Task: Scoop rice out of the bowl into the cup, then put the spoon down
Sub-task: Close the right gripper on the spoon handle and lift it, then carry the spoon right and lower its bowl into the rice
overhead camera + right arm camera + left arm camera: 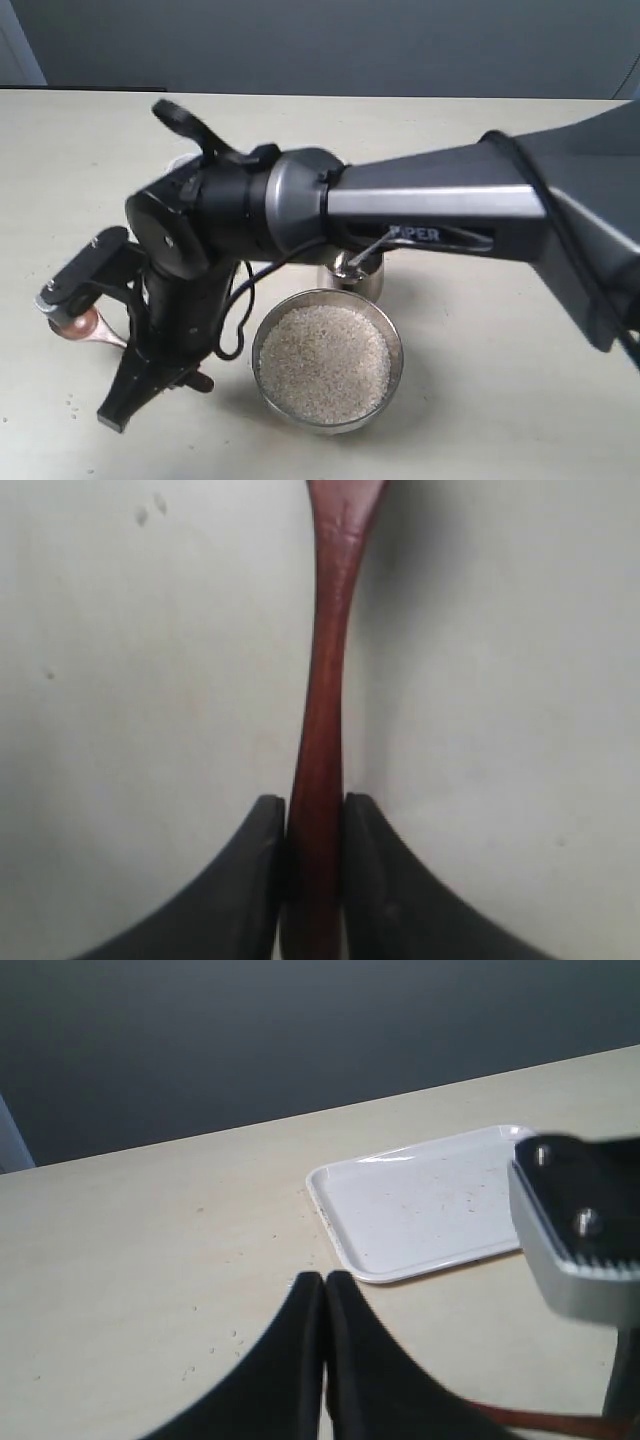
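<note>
Spoon (322, 680): slim reddish-brown wood, handle pinched between right jaws. Bowl (260, 355): round polished steel, filled with granular off-white rice (325, 365). Left jaws: pressed together above matte table (120, 1260).

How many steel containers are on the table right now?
2. The bowl, full of rice, sits front centre; the cup stands just behind it, partly under the arm, which may hide more.
</note>
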